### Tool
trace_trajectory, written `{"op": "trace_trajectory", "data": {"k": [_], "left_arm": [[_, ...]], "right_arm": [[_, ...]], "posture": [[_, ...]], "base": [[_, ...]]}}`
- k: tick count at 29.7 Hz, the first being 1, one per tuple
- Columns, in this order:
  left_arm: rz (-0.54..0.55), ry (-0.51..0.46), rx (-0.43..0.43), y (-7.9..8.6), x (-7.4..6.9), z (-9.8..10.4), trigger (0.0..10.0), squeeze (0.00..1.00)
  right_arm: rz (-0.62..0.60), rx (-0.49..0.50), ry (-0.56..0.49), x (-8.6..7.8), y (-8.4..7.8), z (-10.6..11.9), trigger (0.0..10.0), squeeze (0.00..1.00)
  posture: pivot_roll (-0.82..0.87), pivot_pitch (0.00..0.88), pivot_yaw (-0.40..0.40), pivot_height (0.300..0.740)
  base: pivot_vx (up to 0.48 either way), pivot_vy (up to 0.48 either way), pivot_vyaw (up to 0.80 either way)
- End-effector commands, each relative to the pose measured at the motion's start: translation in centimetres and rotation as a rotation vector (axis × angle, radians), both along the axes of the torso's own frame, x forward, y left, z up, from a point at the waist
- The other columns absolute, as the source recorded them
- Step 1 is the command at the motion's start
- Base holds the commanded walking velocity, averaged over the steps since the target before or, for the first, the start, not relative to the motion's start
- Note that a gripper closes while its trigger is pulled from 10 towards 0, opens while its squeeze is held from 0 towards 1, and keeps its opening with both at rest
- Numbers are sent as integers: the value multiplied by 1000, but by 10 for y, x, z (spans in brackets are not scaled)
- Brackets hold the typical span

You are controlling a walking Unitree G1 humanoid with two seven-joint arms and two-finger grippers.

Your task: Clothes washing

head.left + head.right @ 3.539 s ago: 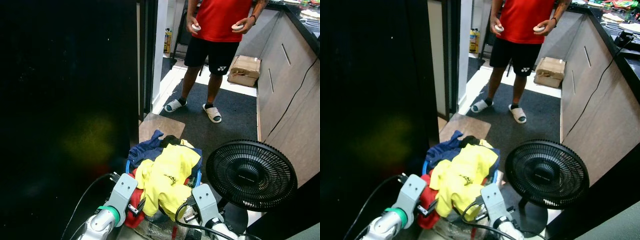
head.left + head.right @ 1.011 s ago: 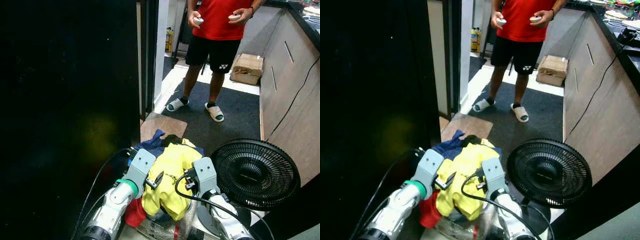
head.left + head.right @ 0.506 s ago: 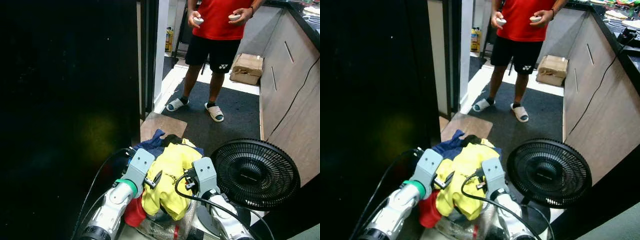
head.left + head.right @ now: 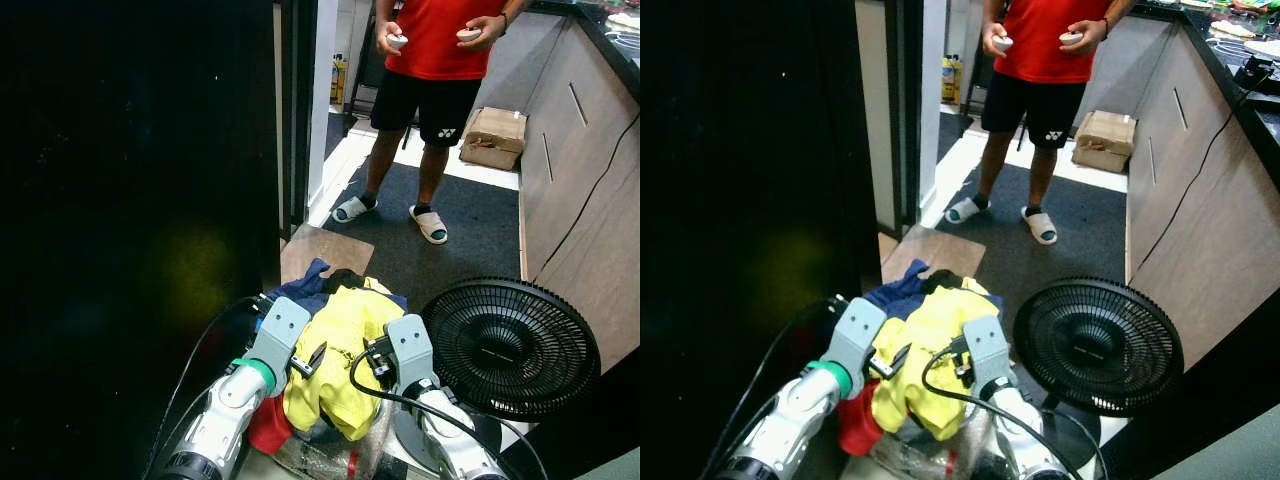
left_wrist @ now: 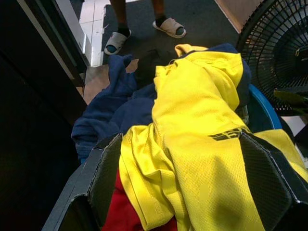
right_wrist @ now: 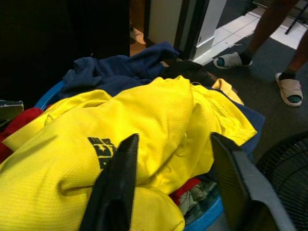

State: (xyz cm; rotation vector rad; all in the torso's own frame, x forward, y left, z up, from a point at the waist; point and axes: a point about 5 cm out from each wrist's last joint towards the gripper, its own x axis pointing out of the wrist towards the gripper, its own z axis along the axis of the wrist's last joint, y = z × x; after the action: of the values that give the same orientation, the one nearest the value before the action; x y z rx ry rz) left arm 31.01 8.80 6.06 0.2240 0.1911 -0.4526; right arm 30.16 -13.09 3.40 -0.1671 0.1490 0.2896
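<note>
Dark carpeted floor point(image 4: 470, 225) runs far to a person point(image 4: 430, 60) in a red shirt; a black round fan point(image 4: 510, 345) stands right. Near, a blue plastic basket point(image 5: 262, 113) holds a yellow mesh jersey point(image 4: 340, 350) over navy and red clothes. Left wrist view: left gripper point(image 5: 185, 180) fingers wide apart, straddling the jersey. Right wrist view: right gripper point(image 6: 175, 185) fingers wide over the same jersey.

Yellow shirt point(image 5: 202, 139), black print; navy garment point(image 5: 108, 113); red garment point(image 5: 120, 211); black fan point(image 4: 510, 345).

Left end effector point(image 5: 187, 192) agape; right end effector point(image 6: 173, 187) too.
</note>
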Motion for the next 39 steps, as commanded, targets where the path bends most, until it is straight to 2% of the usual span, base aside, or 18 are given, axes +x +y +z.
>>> {"op": "trace_trajectory", "data": {"k": [1,11,12,13,14,15,16,30,31,32,33,36,37,39], "left_arm": [[6,15,15,2,-2,-4,10000,0],[5,17,19,1,-2,-4,10000,0],[5,18,19,1,-2,-4,10000,0],[5,18,19,1,-2,-4,10000,0],[5,18,20,1,-2,-4,10000,0],[5,18,20,1,-2,-5,10000,0],[5,19,21,1,-2,-5,10000,0],[6,20,25,1,-2,-6,10000,0],[7,20,25,1,-2,-5,10000,0],[7,20,25,1,-2,-5,10000,0],[7,19,25,1,-2,-5,10000,0],[1,17,23,1,-3,-5,10000,0],[-7,15,17,0,-4,-5,2980,0],[-16,13,11,0,-4,-5,2980,0]], "right_arm": [[-14,18,31,-3,-2,-5,10000,1000],[-30,-1,27,-3,-4,-6,10000,1000],[-33,-8,26,-3,-4,-5,10000,192],[-33,-8,26,-3,-4,-5,10000,192],[-33,-12,25,-3,-4,-5,10000,0],[-33,-14,22,-3,-4,-5,10000,0],[-25,-6,18,-3,-4,-5,0,0],[-11,-7,13,-2,-1,-4,0,0],[-12,-7,17,-2,-1,-4,8314,0],[-12,-7,17,-2,-1,-4,8314,0],[-13,-7,19,-2,-1,-4,10000,0],[-14,-8,22,-2,-2,-4,10000,0],[-15,-9,24,-2,-2,-4,10000,0],[-15,-11,26,-2,-2,-5,10000,0]], "posture": [[64,12,24,740],[60,14,23,740],[61,14,22,740],[61,14,22,740],[61,14,22,740],[61,13,21,740],[61,13,21,740],[64,4,18,740],[64,4,18,740],[64,4,18,740],[64,4,18,740],[64,2,17,740],[64,2,17,740],[64,2,17,740]], "base": [[0,0,0],[0,0,0],[0,0,0],[0,0,0],[0,0,0],[0,0,0],[0,0,0],[0,0,0],[0,0,0],[0,0,0],[0,0,0],[0,0,0],[0,0,0],[0,0,0]]}}
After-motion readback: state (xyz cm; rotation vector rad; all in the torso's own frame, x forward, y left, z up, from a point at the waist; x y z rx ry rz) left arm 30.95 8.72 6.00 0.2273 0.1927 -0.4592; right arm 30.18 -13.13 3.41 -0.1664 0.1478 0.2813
